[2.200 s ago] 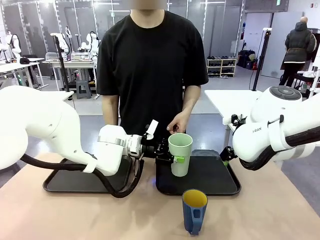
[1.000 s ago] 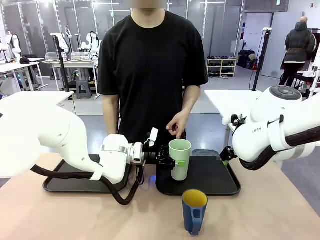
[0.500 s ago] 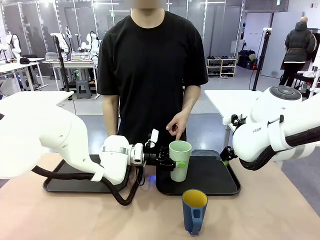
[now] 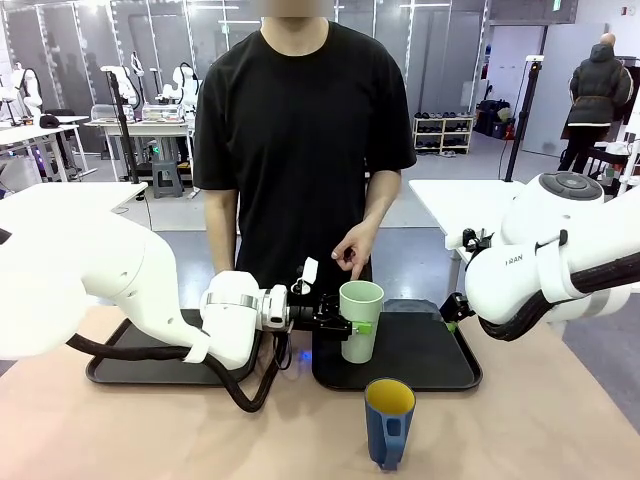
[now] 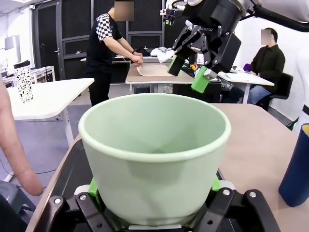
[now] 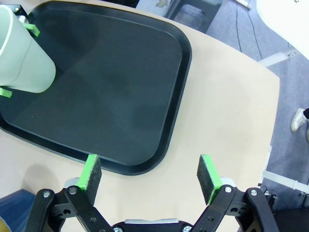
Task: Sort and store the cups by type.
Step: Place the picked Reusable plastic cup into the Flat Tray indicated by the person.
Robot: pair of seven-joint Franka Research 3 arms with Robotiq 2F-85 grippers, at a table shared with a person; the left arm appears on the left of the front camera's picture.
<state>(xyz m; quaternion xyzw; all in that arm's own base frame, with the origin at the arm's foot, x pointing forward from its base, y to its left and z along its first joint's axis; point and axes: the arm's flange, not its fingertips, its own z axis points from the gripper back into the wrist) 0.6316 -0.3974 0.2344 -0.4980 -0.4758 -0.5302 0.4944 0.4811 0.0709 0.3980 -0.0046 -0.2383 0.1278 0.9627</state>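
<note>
The pale green tumbler (image 4: 361, 320) stands upright over the left part of the right black tray (image 4: 420, 350). My left gripper (image 4: 355, 323) is shut on it from the side, its green pads (image 5: 91, 193) pressed against the tumbler's wall (image 5: 154, 159). The dark blue mug (image 4: 388, 420) with a yellow inside stands on the table in front of that tray, and its side (image 5: 297, 169) shows in the left wrist view. My right gripper (image 6: 149, 176) hangs open over the tray's near right corner (image 6: 159, 159), holding nothing, and it also shows farther off (image 5: 187, 72).
A second black tray (image 4: 150, 365) lies to the left, under my left arm. The person stands behind the trays with a hand (image 4: 350, 250) hanging just above the tumbler. Bare tabletop (image 6: 222, 121) lies to the right of the tray. A speckled lidded cup (image 5: 23, 82) stands on a far table.
My left gripper has lowered the tumbler a little toward the right tray and then nearly stopped. The right arm and the blue mug have not moved.
</note>
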